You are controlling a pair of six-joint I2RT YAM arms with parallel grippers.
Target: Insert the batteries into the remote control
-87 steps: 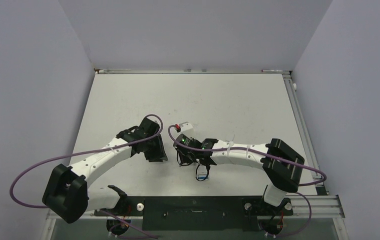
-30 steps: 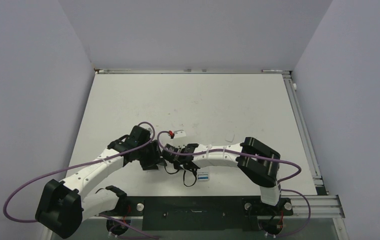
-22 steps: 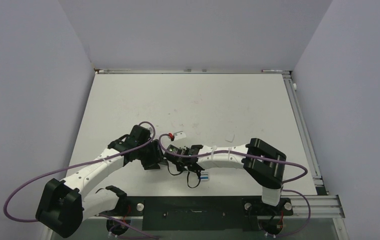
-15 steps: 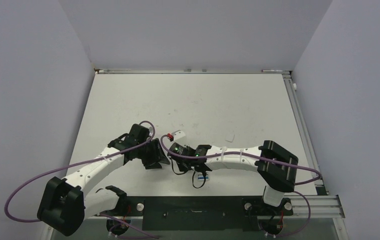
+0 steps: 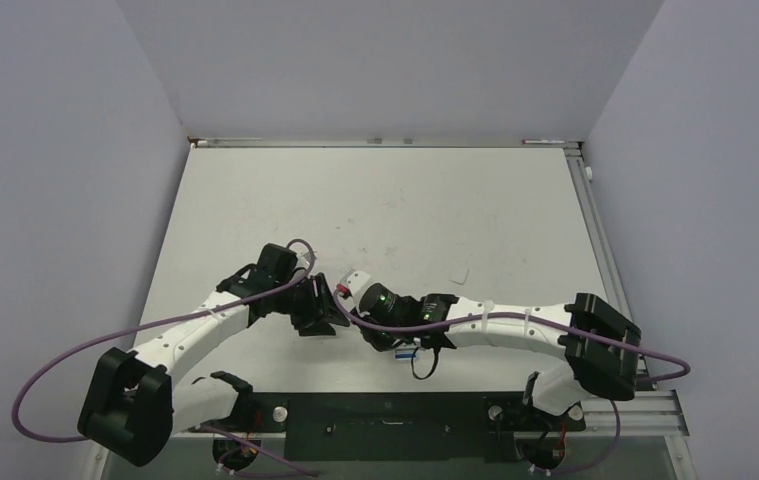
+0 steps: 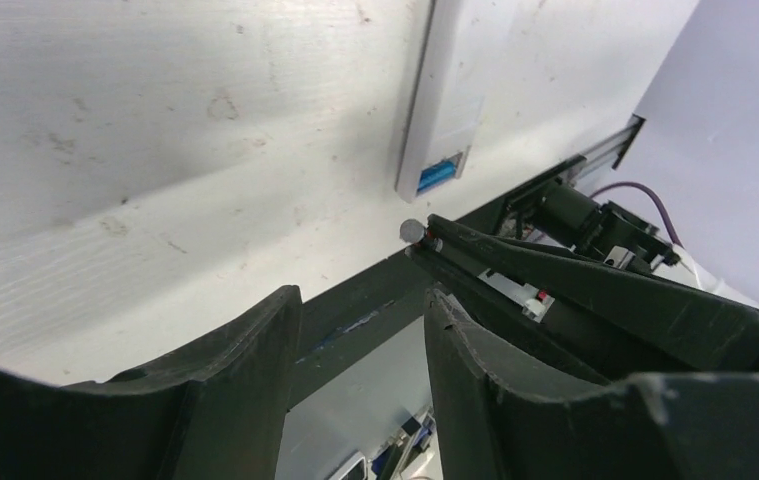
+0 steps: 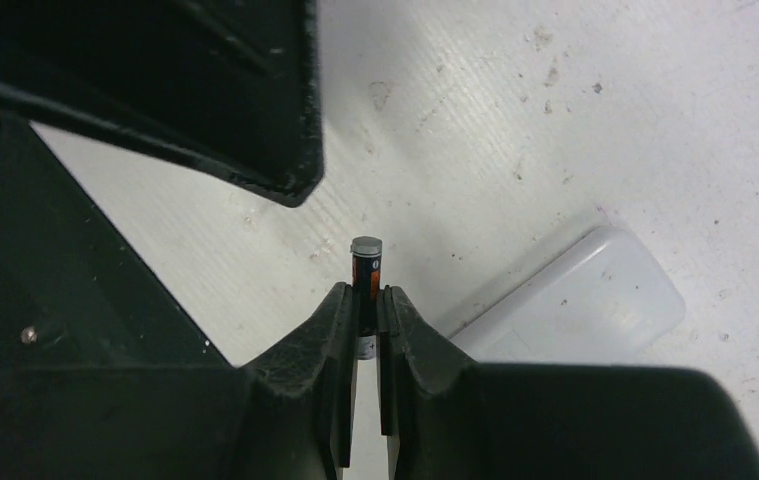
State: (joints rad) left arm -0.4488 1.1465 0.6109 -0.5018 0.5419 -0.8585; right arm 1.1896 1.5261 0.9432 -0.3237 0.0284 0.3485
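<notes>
Battery (image 7: 366, 268), slim dark cylinder w/ metal cap, pinched in rt fingers (image 7: 343, 308); lt fingers (image 6: 255, 350) spread, empty.

No legible text, brand, number or sign in any view. Dark battery (image 7: 366, 268): orange band with tiny marks, too small to read. Blue battery (image 6: 441, 176) in remote control (image 6: 442, 90): pale streaks, blurred, unreadable.
</notes>
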